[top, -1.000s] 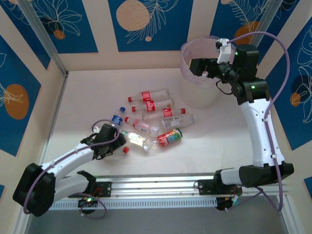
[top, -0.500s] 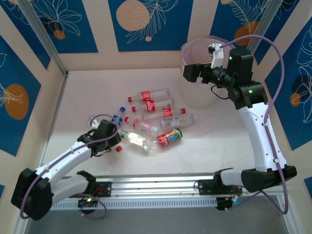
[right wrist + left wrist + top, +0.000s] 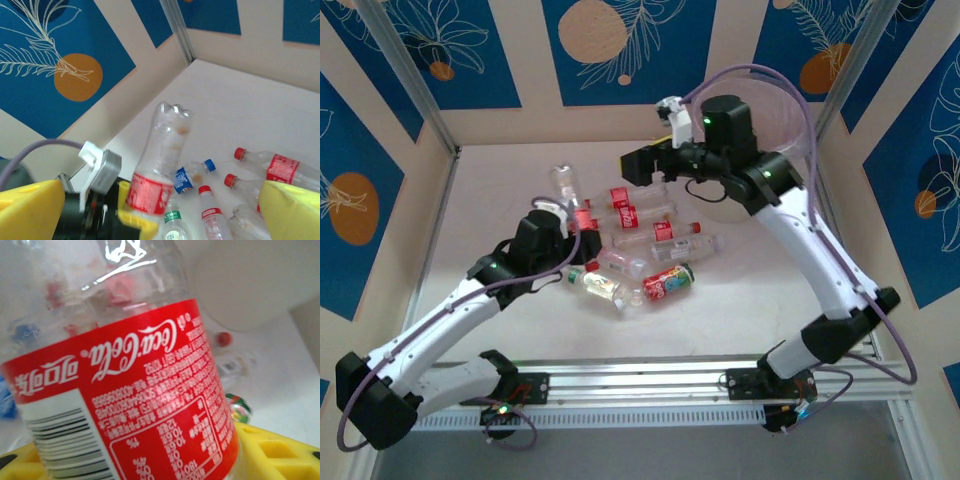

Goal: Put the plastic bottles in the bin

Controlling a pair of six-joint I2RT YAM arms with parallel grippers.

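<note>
The left hand pinches one bottle by its red label, up off the surface, ready to go to the bin. The right hand is spread wide above the other bottles.

Top view: bright, even, diffuse overhead light. Pale pinkish-white surface is close to blown out; shadows under the arms are soft and faint. Focus sharp throughout.
Left wrist: clear plastic bottle with red label sits very near the lens. Label print is legible but soft, with a white glare streak on the clear wall above it. Background fully blurred; yellow pads of the left end effector also soft.
Right wrist: well lit, mid-distance sharp. Right end effector pads in the bottom corners are out of focus.
</note>
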